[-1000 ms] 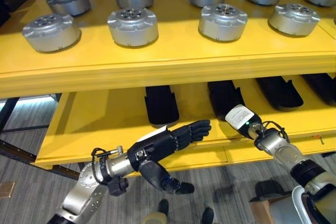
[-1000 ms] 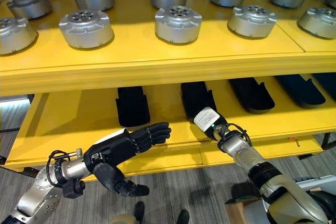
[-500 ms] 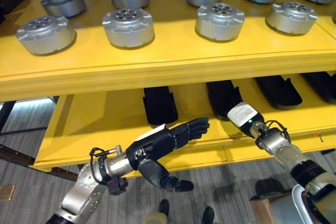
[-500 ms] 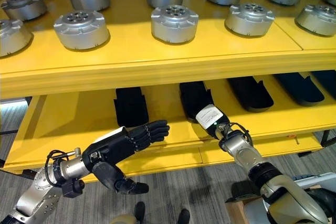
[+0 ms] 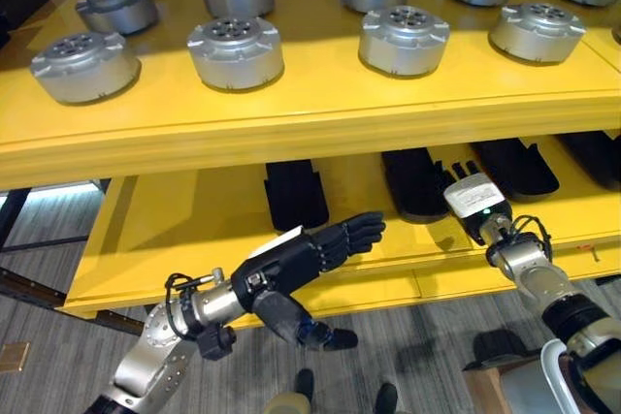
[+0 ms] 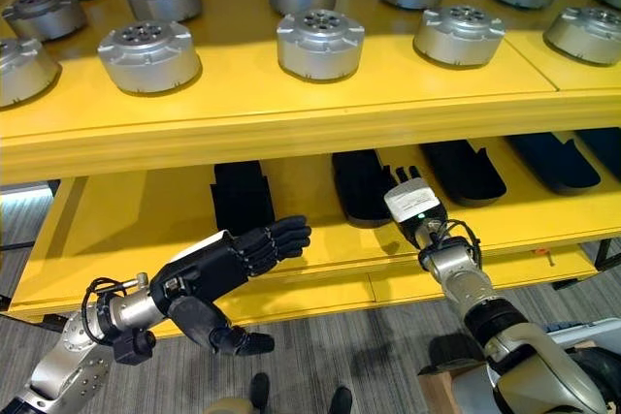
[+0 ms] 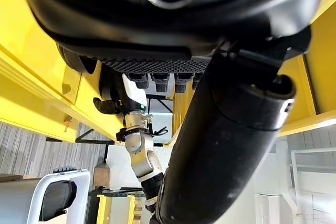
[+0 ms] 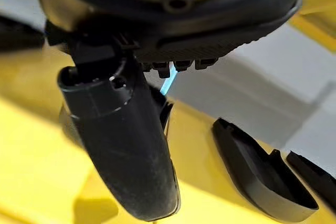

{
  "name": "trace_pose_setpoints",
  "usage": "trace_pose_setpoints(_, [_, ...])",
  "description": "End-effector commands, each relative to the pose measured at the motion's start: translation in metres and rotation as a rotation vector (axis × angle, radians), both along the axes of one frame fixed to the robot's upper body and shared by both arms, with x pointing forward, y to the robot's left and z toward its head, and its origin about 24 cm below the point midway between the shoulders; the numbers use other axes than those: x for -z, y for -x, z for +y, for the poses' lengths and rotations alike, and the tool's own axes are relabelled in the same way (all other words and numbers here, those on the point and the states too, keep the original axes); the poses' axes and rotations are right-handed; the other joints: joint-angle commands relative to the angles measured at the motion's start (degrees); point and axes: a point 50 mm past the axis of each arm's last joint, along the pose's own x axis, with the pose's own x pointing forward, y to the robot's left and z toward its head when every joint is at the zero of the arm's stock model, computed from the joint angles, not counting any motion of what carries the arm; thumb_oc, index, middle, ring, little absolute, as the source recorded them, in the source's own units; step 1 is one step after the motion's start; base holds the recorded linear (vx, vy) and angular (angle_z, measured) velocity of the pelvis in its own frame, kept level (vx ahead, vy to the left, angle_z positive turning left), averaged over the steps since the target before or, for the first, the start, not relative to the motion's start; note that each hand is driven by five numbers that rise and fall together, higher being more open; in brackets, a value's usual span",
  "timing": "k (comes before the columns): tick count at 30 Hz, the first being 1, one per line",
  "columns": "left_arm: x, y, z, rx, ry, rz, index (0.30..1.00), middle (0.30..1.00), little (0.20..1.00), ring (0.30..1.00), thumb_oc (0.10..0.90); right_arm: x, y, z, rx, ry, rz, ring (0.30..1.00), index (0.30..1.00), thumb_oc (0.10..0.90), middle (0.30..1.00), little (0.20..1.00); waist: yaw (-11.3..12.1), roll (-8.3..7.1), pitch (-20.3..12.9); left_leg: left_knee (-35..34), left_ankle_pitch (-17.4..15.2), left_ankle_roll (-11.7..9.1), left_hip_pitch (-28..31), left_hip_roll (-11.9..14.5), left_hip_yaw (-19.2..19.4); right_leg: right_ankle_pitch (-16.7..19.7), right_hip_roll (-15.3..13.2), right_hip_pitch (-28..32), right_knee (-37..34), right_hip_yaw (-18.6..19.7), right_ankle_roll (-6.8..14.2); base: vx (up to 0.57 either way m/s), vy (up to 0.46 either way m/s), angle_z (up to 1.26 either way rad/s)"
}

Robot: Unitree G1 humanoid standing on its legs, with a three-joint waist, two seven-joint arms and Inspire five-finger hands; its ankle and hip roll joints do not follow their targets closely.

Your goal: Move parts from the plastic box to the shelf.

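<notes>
Yellow shelf (image 5: 320, 118) with silver discs (image 5: 235, 50), black parts (image 5: 296, 193)

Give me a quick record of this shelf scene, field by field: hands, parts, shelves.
Upper shelf: yellow upper shelf carrying rows of round silver metal parts.
Lower shelf: yellow lower shelf holding a row of black elongated plastic parts.
Left hand: left hand, fingers straight, holding nothing, in front of the lower shelf's edge.
Right hand: right hand at the lower shelf, beside the second black part from the left, fingers straight, holding nothing.
</notes>
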Motion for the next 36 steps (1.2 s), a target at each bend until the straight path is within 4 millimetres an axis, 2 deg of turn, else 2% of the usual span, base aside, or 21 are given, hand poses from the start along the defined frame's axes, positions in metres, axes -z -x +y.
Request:
trace_pose_setpoints(1, [-0.029, 0.001, -0.012, 0.046, 0.150, -0.138, 1.000, 1.000, 1.000, 1.000, 0.900, -0.063, -0.019, -0.010, 0.005, -0.073, -0.294, 1.000, 1.000, 0.900, 1.000, 1.000, 0.7, -0.38, -4.0, 2.3, -3.1, -1.3, -0.8, 4.8, 0.3, -7.3, -3.6, 1.2, 5.9, -1.6, 2.3, 0.00, 0.000, 0.00])
trace_pose_setpoints(7, [-0.030, 0.000, -0.016, 0.031, 0.169, -0.141, 1.000, 1.000, 1.000, 1.000, 0.900, -0.068, -0.017, 0.007, -0.095, -0.333, -0.424, 1.000, 1.000, 0.900, 1.000, 1.000, 0.0, 0.28, -4.1, 2.0, -3.2, -1.3, -0.5, 4.8, 0.3, -7.3, -3.6, 1.3, 5.8, -1.2, 2.2, 0.00, 0.000, 0.00])
trace_pose_setpoints(12, [-0.030, -0.001, -0.016, 0.023, 0.174, -0.141, 1.000, 1.000, 1.000, 1.000, 0.900, -0.072, -0.014, 0.014, -0.109, -0.405, -0.465, 1.000, 1.000, 0.900, 1.000, 1.000, -0.5, 0.42, -4.2, 2.0, -3.3, -1.3, -0.4, 4.8, 0.5, -7.4, -3.5, 1.2, 5.8, -0.8, 2.2, 0.00, 0.000, 0.00])
trace_pose_setpoints(18, [-0.026, 0.002, -0.016, -0.038, 0.175, -0.158, 1.000, 1.000, 1.000, 1.000, 0.900, -0.042, 0.006, 0.018, -0.062, -0.733, -0.444, 1.000, 1.000, 0.900, 1.000, 1.000, -2.2, 0.62, -4.1, 1.7, -3.3, -1.2, 0.0, 5.1, 1.4, -7.3, -3.5, 1.1, 5.7, 0.2, 2.1, -0.02, 0.023, -0.03])
trace_pose_setpoints(21, [-0.021, 0.007, -0.014, -0.042, 0.145, -0.169, 1.000, 1.000, 1.000, 1.000, 0.900, -0.025, 0.023, 0.031, -0.086, -0.917, -0.395, 1.000, 1.000, 0.900, 1.000, 1.000, -3.5, 0.86, -3.9, 1.6, -3.3, -1.0, 0.2, 5.1, 2.1, -7.2, -3.5, 0.7, 5.7, 1.0, 2.3, -0.05, 0.043, -0.12])
trace_pose_setpoints(23, [-0.019, 0.008, -0.014, -0.027, 0.133, -0.156, 1.000, 1.000, 1.000, 1.000, 0.900, -0.018, 0.034, 0.039, -0.111, -0.972, -0.353, 1.000, 1.000, 0.900, 1.000, 1.000, -4.5, 1.02, -3.8, 1.5, -3.3, -1.0, 0.3, 5.2, 2.7, -7.1, -3.5, 0.3, 5.8, 1.6, 2.3, -0.05, 0.062, -0.16])
trace_pose_setpoints(26, [-0.017, 0.010, -0.012, -0.005, 0.114, -0.147, 1.000, 1.000, 1.000, 1.000, 0.900, -0.013, 0.044, 0.043, -0.122, -1.005, -0.328, 1.000, 1.000, 0.900, 1.000, 1.000, -5.3, 1.15, -3.9, 1.4, -3.3, -1.0, 0.5, 5.3, 3.4, -6.9, -3.5, 0.2, 5.5, 2.1, 2.5, -0.03, 0.067, -0.14])
trace_pose_setpoints(27, [-0.014, 0.012, -0.011, 0.012, 0.097, -0.127, 1.000, 1.000, 1.000, 1.000, 0.900, -0.011, 0.052, 0.044, -0.130, -1.028, -0.304, 1.000, 1.000, 0.900, 1.000, 1.000, -6.3, 1.23, -3.9, 1.2, -3.2, -1.0, 0.7, 5.4, 4.1, -6.6, -3.6, 0.1, 5.3, 2.6, 2.7, -0.03, 0.104, -0.22])
trace_pose_setpoints(28, [-0.012, 0.013, -0.010, 0.028, 0.091, -0.104, 1.000, 1.000, 1.000, 1.000, 0.900, -0.011, 0.058, 0.044, -0.130, -1.056, -0.289, 1.000, 1.000, 0.900, 1.000, 1.000, -7.2, 1.23, -3.9, 1.1, -3.2, -1.0, 0.9, 5.4, 4.9, -6.4, -3.6, -0.1, 5.1, 3.0, 2.9, -0.04, 0.111, -0.17])
trace_pose_setpoints(36, [-0.010, 0.015, -0.016, 0.125, 0.061, -0.053, 1.000, 1.000, 1.000, 1.000, 0.900, -0.019, 0.077, 0.046, -0.173, -1.143, -0.258, 1.000, 1.000, 0.900, 1.000, 1.000, -10.2, 0.88, -3.9, 0.9, -3.6, -0.6, 1.2, 4.8, 7.3, -5.7, -4.1, -0.7, 4.9, 4.4, 3.8, -0.04, 0.114, -0.15])
